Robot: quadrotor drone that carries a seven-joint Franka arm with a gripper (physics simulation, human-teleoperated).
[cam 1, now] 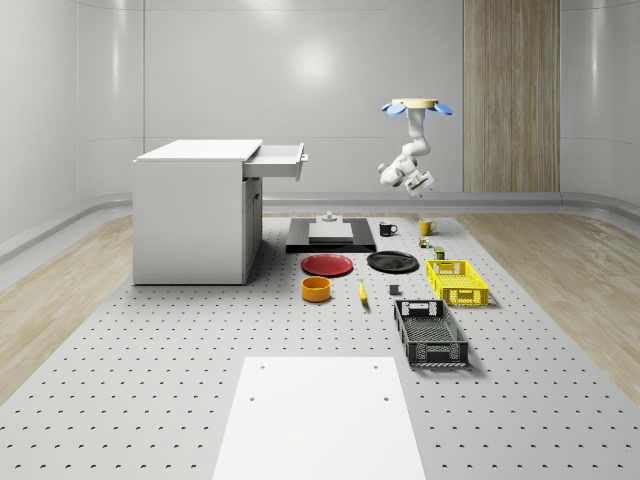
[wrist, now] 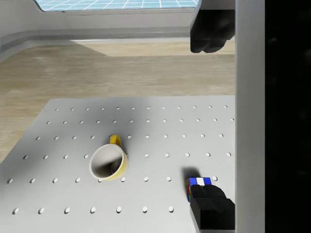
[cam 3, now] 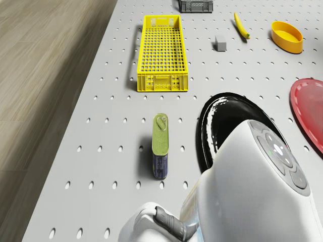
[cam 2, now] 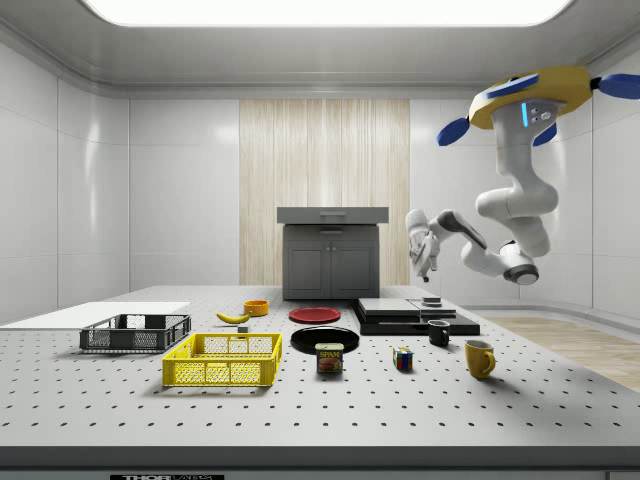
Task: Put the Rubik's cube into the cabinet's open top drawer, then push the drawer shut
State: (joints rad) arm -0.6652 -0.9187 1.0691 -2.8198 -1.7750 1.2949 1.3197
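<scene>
The Rubik's cube (cam 2: 403,358) sits on the perforated table beside a black mug (cam 2: 438,333) and a yellow mug (cam 2: 480,358). In the wrist view the cube (wrist: 197,182) lies far below, partly behind one finger (wrist: 211,211), with the yellow mug (wrist: 109,162) beside it. My gripper (wrist: 208,121) is open and empty, hanging well above the cube (cam 1: 425,242). The drone (cam 1: 413,104) hovers high over the table's far right part, with the gripper (cam 1: 418,184) below it. The white cabinet (cam 1: 195,215) stands at the whole-scene view's left, its top drawer (cam 1: 280,160) pulled open.
A can (cam 3: 161,145), a black plate (cam 3: 227,126), a red plate (cam 3: 308,108) and a yellow crate (cam 3: 162,52) lie near the cube. A banana (cam 3: 242,26), a yellow bowl (cam 3: 286,36) and a dark crate (cam 1: 430,333) lie further off. A black slab (cam 1: 330,236) sits beside the cabinet.
</scene>
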